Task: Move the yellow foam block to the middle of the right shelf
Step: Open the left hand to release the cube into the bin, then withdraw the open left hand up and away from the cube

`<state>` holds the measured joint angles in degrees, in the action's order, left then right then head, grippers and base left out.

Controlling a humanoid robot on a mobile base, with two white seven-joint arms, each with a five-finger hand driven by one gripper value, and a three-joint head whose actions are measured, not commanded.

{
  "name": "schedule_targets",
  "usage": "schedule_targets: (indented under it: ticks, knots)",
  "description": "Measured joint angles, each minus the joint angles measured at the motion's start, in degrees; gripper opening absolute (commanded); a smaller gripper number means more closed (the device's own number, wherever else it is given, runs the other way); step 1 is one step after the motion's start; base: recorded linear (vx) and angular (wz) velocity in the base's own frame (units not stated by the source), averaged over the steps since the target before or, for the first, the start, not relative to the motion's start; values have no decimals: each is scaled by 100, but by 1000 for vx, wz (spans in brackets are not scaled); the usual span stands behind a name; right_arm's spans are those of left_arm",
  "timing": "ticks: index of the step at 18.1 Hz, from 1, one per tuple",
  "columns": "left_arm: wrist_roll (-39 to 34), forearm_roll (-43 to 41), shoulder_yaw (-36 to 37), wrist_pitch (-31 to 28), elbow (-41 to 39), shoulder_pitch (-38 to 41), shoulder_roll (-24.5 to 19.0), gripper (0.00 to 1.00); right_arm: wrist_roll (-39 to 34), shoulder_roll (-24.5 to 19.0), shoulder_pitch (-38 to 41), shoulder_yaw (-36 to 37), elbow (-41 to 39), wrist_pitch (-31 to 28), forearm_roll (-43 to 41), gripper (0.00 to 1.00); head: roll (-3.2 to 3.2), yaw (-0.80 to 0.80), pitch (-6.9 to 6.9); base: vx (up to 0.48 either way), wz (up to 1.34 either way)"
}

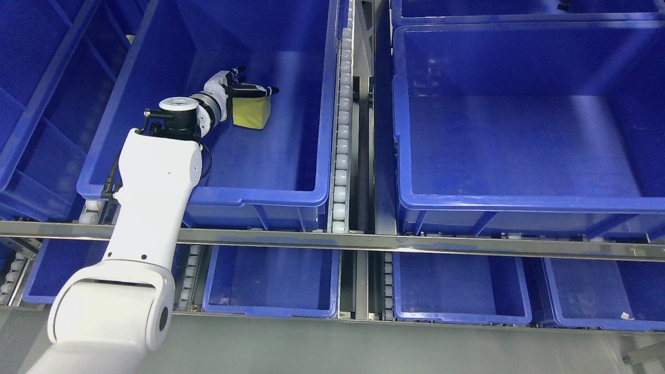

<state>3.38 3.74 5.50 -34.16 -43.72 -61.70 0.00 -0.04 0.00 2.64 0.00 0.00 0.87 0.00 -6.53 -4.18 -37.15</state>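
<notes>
Reached deep into the left middle bin [311, 195], the left hand [236, 91] is seen over the yellow foam block [252, 111]. Its dark fingers [260, 90] are stretched across the block's top edge, with the palm against the block's left side; whether the block is grasped, and whether the grip is closed, cannot be told from this angle. The block is found on or just above the bin floor, toward the far half of the bin and roughly midway between its left and right walls, with one lit yellow face turned toward the camera. The white left arm [150, 208] is brought in from the lower left corner, is passed over the front rim of the bin, and is ended in a black wrist joint just left of the block.

A roller track [342, 130] and a metal divider are set between this bin and the right middle bin [519, 200], which is held on the same shelf level, well apart from the block. A metal shelf rail [363, 241] is run along the front edges of both bins. Lower bins [270, 310] are seen beneath the rail. More blue bins are stacked at the left edge.
</notes>
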Motion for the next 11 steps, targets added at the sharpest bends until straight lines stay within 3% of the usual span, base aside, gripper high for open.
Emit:
schedule_targets:
  ticks: [6, 8, 11]
  knots:
    - [3, -95, 30, -164, -172, -66, 0, 100, 0, 0, 0, 0, 0, 0, 0, 100, 0, 0, 0, 0, 0]
    - [2, -110, -5, 53, -367, -57, 0, 100, 0, 0, 0, 0, 0, 0, 0, 100, 0, 0, 0, 0, 0]
    - [34, -123, -118, 829, -741, 62, -2, 100, 0, 0, 0, 0, 0, 0, 0, 100, 0, 0, 0, 0, 0]
